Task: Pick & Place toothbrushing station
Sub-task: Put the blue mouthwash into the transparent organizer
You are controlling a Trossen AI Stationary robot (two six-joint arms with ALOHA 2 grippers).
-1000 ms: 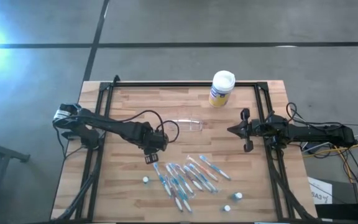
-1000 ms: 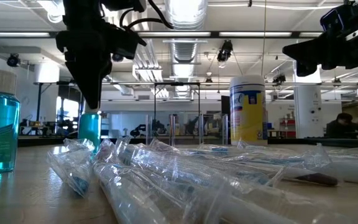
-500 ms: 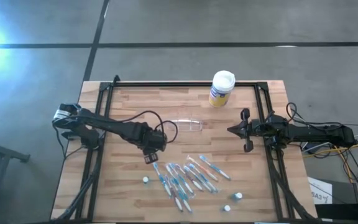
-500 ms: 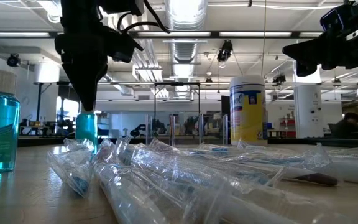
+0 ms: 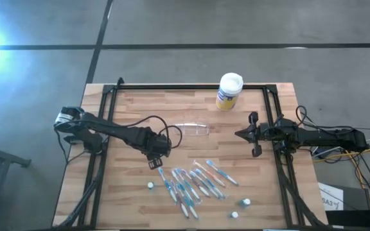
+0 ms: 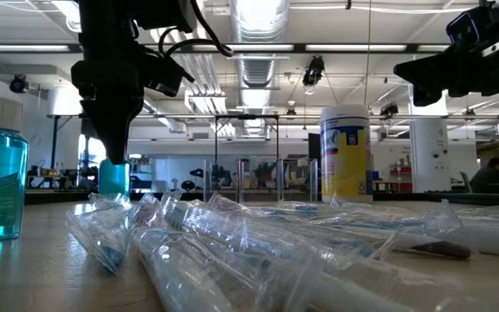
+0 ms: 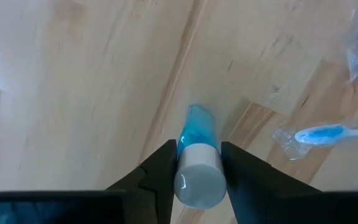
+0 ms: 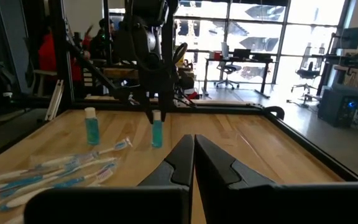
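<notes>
Item: my left end effector (image 7: 196,163) grips a small blue bottle (image 7: 197,158) upright on the surface (image 5: 133,109). Clear container sits nearby. Advice: lift straight, keep vertical. Right end effector (image 5: 239,134) closed, waiting.

Off-task items on and around the bench

Yellow canister (image 5: 229,90) with white lid stands upright at the far edge of the wooden bench (image 5: 133,109), beyond and just to the side of the right end effector (image 5: 238,134), well apart from the left end effector (image 5: 154,164). A black frame rail (image 5: 185,87) runs behind both. A seated person (image 6: 496,169) shows in the room past the right end effector.
</notes>
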